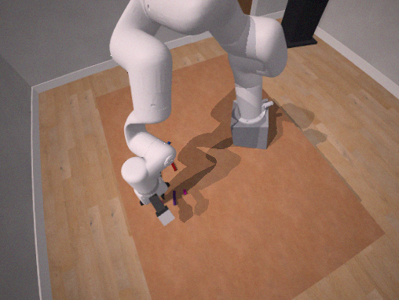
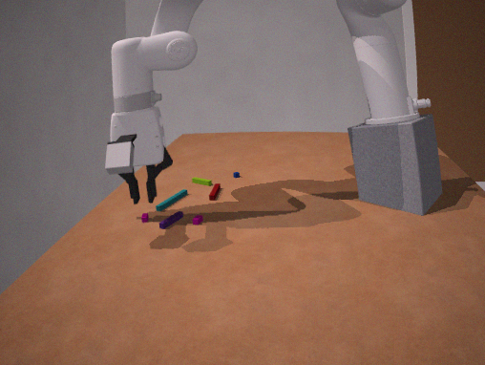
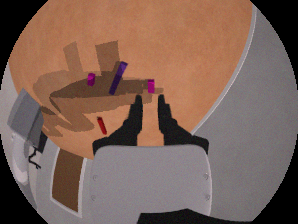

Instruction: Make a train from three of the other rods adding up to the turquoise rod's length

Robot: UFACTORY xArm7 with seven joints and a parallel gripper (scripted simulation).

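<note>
Hovering above the table (image 2: 296, 287), the fingers (image 2: 135, 192) stand narrowed (gripping nothing).

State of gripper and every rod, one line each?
gripper: nearly shut, holding nothing, above the table
turquoise rod: flat, alone
purple rod: flat, not joined to anything
left magenta rod: on the table, loose, nearest the fingertips
right magenta rod: on the table, loose
lime rod: flat, alone
red rod: flat, alone
blue rod: on the table, alone
</note>
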